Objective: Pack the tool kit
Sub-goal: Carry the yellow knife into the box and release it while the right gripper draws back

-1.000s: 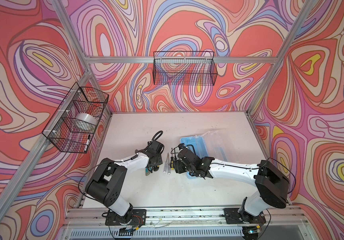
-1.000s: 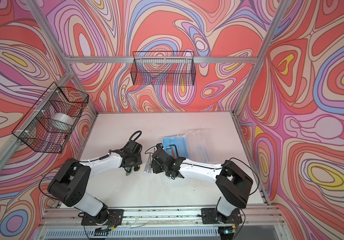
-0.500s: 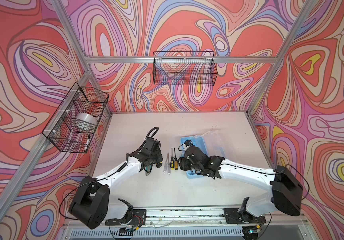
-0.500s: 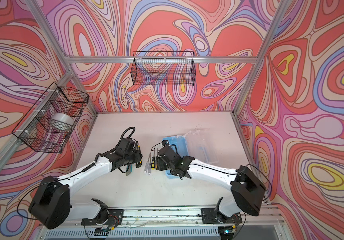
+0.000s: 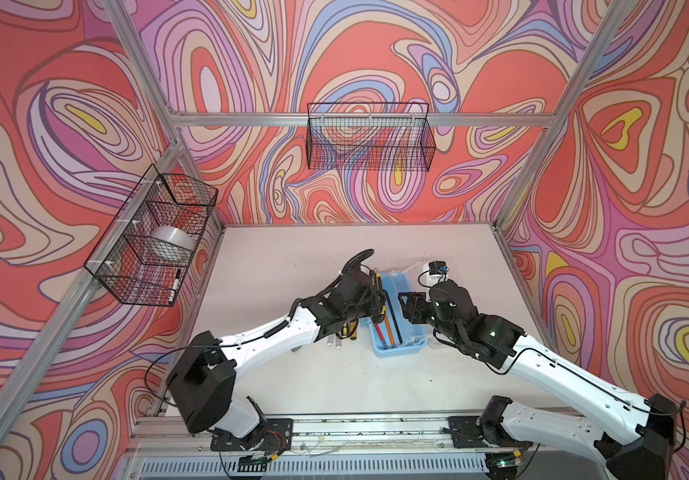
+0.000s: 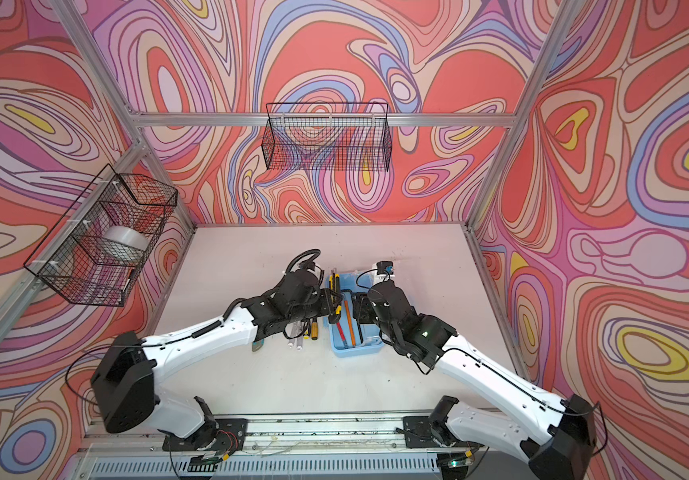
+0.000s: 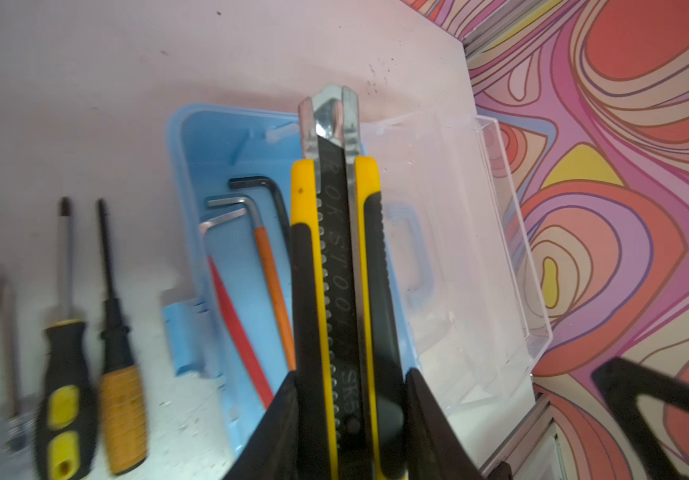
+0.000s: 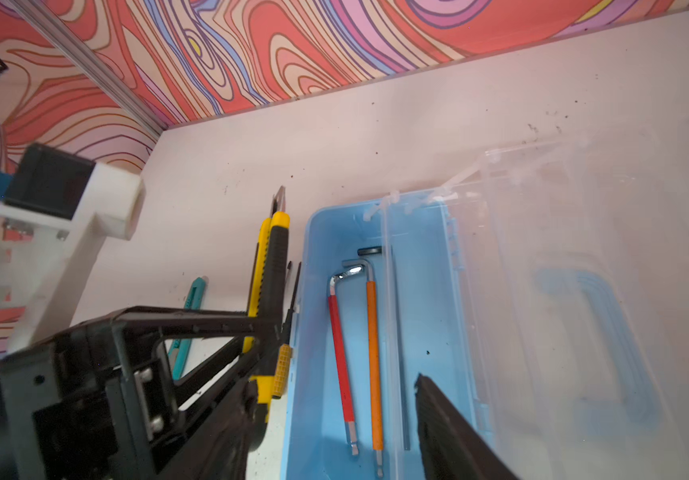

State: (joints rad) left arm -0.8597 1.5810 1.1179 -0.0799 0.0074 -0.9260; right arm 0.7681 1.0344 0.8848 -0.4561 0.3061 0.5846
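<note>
Three hex keys (image 8: 371,353) lie in the light-blue tool kit (image 8: 425,291) (clear lid (image 8: 563,249) hazy); left jaws grip a utility knife (image 7: 336,270), right jaws open, empty.

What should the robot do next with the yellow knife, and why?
Probably lower the knife into the box and let go. The left tool grips it right by the open box, where three hex keys lie with room beside them, and the lid is swung out of the way.
</note>
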